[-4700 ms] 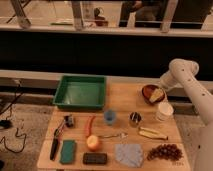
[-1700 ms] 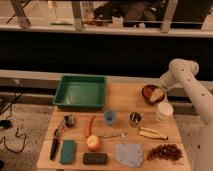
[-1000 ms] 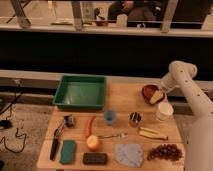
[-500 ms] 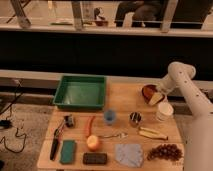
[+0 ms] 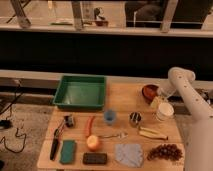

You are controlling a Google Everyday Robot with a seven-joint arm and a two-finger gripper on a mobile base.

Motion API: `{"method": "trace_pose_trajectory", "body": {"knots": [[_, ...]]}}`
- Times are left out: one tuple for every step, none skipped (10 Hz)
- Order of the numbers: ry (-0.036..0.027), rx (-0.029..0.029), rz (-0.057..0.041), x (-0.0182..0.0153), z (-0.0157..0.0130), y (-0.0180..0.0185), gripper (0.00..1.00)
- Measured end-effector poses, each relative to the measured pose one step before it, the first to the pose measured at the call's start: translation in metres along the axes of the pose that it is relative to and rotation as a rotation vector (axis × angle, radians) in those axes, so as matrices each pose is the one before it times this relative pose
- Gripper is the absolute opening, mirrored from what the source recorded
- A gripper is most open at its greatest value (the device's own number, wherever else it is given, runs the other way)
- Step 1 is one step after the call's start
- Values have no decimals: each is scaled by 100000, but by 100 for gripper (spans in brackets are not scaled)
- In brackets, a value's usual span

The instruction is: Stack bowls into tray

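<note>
The reddish-brown bowl (image 5: 148, 92) sits at the back right of the wooden table (image 5: 125, 102). My gripper (image 5: 159, 95) is at the bowl's right rim, at the end of the white arm (image 5: 187, 92) that reaches in from the right. The large green tray (image 5: 80, 92) stands empty at the back left of the table, well apart from the bowl and the gripper. I see only one bowl.
A white cup (image 5: 164, 111), a metal cup (image 5: 134, 118) and a blue cup (image 5: 110, 116) stand mid-table. A banana (image 5: 152, 133), grapes (image 5: 162, 151), a grey cloth (image 5: 129, 154), an orange fruit (image 5: 93, 142), a green sponge (image 5: 68, 151) and a dark block (image 5: 94, 158) lie along the front.
The arm and gripper have shifted slightly left at the bowl, and the bowl has stayed in place. Nothing else has moved.
</note>
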Motion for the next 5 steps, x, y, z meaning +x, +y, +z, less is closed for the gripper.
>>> {"method": "trace_pose_trajectory", "body": {"knots": [[-295,-38,-357,231,557,-49,80],[-366,8,-327,153,393,-57,79],[-185,217,-462,29,262,-56,74],[-599,56,-1636,-259,479,10,60],[-640,19,-939,-361,69,32,52]]}}
